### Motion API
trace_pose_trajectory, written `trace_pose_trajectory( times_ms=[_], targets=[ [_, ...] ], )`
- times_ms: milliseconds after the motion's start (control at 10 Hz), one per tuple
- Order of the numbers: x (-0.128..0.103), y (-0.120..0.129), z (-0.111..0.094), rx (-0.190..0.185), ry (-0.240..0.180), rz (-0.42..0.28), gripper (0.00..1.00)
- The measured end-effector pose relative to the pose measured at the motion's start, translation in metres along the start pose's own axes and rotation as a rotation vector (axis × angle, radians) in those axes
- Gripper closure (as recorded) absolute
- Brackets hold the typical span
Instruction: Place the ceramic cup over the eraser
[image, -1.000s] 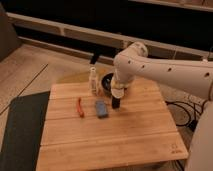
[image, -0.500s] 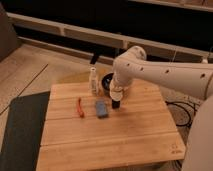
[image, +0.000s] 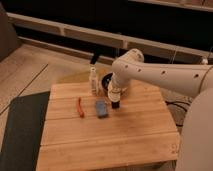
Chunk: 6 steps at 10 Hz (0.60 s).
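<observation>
Although the arm has barely shifted over the last second, the tool (image: 115, 101) has stayed low over the desk (image: 110, 140), just right of the blue slab (image: 102, 108), clenched, with the cream cup (image: 114, 92) apparently gripped in it. A dark block under it, likely the eraser (image: 116, 105), suggests the cup is nearly over its target; I judge lowering and release remain. The black bowl (image: 106, 80) behind shows no visible contents.
</observation>
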Motion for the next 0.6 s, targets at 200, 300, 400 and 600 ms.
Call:
trace_pose_trajectory(
  times_ms=[200, 300, 400, 600],
  targets=[
    [0.004, -0.005, 0.009, 0.016, 0.026, -0.006, 1.00],
    [0.009, -0.008, 0.016, 0.023, 0.047, -0.009, 1.00],
    [0.016, -0.008, 0.024, 0.024, 0.076, -0.008, 1.00],
    [0.025, -0.005, 0.035, 0.022, 0.114, -0.005, 1.00]
  ],
)
